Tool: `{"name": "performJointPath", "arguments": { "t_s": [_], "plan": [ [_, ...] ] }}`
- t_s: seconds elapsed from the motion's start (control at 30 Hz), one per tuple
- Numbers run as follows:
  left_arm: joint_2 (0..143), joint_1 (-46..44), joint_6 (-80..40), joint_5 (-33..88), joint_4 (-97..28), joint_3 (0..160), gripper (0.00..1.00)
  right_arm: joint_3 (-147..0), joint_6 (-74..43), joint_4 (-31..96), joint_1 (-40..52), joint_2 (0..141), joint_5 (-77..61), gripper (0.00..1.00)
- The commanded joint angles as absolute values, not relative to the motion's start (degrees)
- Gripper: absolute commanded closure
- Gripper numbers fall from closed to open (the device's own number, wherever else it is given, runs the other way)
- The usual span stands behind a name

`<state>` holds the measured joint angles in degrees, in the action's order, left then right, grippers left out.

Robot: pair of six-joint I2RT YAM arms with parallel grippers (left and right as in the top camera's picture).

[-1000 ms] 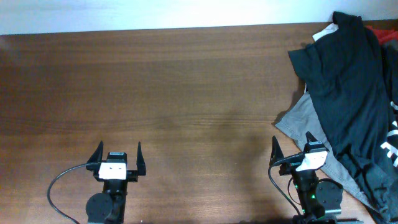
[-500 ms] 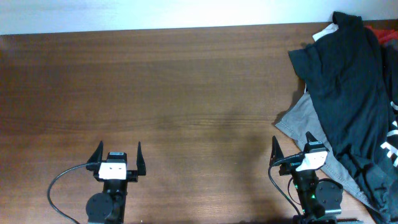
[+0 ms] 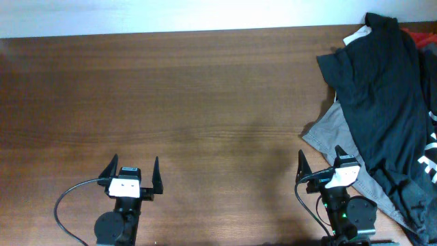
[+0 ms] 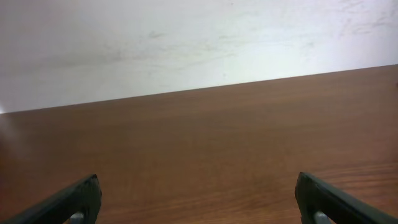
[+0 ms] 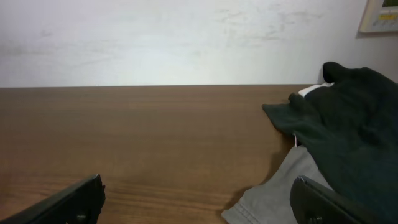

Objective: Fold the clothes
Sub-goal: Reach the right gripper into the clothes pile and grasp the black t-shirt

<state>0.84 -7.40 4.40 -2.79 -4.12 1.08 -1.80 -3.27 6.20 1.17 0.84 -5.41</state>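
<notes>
The black T-shirt [image 3: 386, 102] lies crumpled in a heap at the table's right edge, with a bit of white lettering at the far right. It also shows in the right wrist view [image 5: 348, 137]. My right gripper [image 3: 320, 162] is open and empty near the front edge, just left of the heap; its fingers frame the grey cloth in the right wrist view [image 5: 196, 202]. My left gripper [image 3: 132, 166] is open and empty at the front left, far from the shirt, over bare wood in the left wrist view [image 4: 198, 198].
A grey garment [image 3: 326, 137] lies under the black shirt, its hem toward my right gripper. A white garment [image 3: 356, 35] and something red [image 3: 420, 37] peek out at the heap's back. The brown wooden table [image 3: 191, 96] meets a white wall at the back.
My left gripper has shifted very slightly to the right. The right arm and the clothes have not moved.
</notes>
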Motion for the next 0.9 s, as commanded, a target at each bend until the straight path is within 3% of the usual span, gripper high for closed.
{"name": "performJointPath", "arguments": {
  "t_s": [0.0,0.37,0.87],
  "plan": [
    [1.5,-7.62,1.91,-0.23,-4.82,2.85,0.01,-5.06,-4.05,8.71,1.1,0.49,-5.65,0.01],
    [13.34,-7.62,0.64,1.34,-11.03,14.59,0.01,-15.9,-4.08,18.17,1.1,9.15,-5.15,0.01],
    [43.2,-7.62,0.67,5.93,-35.75,40.77,0.01,-49.87,-4.08,48.64,1.13,42.59,-4.29,0.01]
  ]
}}
